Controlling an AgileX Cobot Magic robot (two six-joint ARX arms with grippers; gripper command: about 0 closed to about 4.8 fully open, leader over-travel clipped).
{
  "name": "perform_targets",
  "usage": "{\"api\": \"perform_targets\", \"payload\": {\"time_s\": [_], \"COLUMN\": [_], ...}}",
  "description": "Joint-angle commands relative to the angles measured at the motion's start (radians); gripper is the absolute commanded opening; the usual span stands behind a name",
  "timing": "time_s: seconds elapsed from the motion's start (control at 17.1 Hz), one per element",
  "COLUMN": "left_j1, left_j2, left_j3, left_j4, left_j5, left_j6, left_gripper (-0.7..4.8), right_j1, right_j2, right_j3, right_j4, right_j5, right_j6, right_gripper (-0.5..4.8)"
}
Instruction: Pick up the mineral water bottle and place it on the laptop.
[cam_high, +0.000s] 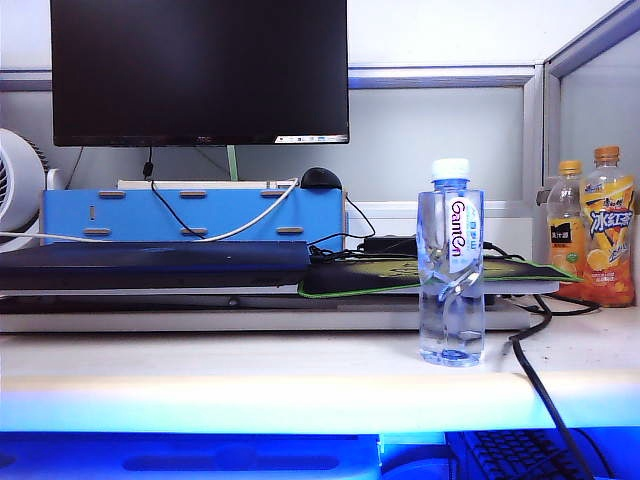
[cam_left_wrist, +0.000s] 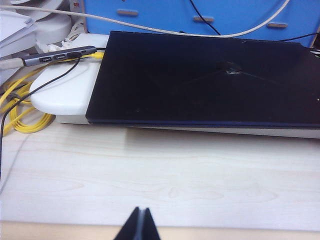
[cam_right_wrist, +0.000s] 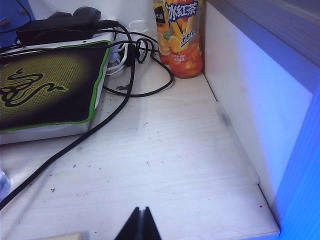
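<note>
**Bottle waiting, both claws clenched**

The mineral water bottle (cam_high: 451, 262) stands upright on the worktop (cam_high: 250, 375), in front of the mouse pad (cam_high: 400, 272), right of the laptop (cam_high: 150, 263). It looks full of clear water, cap on. Left claw (cam_left_wrist: 139, 226) and right claw (cam_right_wrist: 139, 226) hang back, empty, fingers pressed together. The nearer right claw should open, then grip mid-body.

Left gripper (cam_left_wrist: 139, 222): fingers pressed together, tips pointing forward, low above the surface. Right gripper (cam_right_wrist: 139, 222): same pose, closed, holding nothing.
</note>
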Motion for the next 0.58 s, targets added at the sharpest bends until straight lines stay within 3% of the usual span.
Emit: {"api": "perform_targets", "payload": {"time_s": [0.06,0.53,0.58], "left_j1": [0.0,0.0,0.0], "left_j2": [-0.001,-0.001,-0.001], "left_j3": [0.001,0.001,0.001], "left_j4": [-0.003,-0.003,-0.003], "left_j5": [0.003,0.003,0.003], "left_j6": [0.001,0.001,0.001], "left_gripper": [-0.02,-0.02,-0.02], "right_j1": [0.0,0.0,0.0], "right_j2": [0.0,0.0,0.002], "right_j3": [-0.002,-0.002,-0.002], "right_j4": [0.003,0.005,-0.001], "right_j5": [-0.003,0.007,0.006], "right_j6": [0.006,0.059,0.054], "right_gripper": [-0.05,0.05,1.18]}}
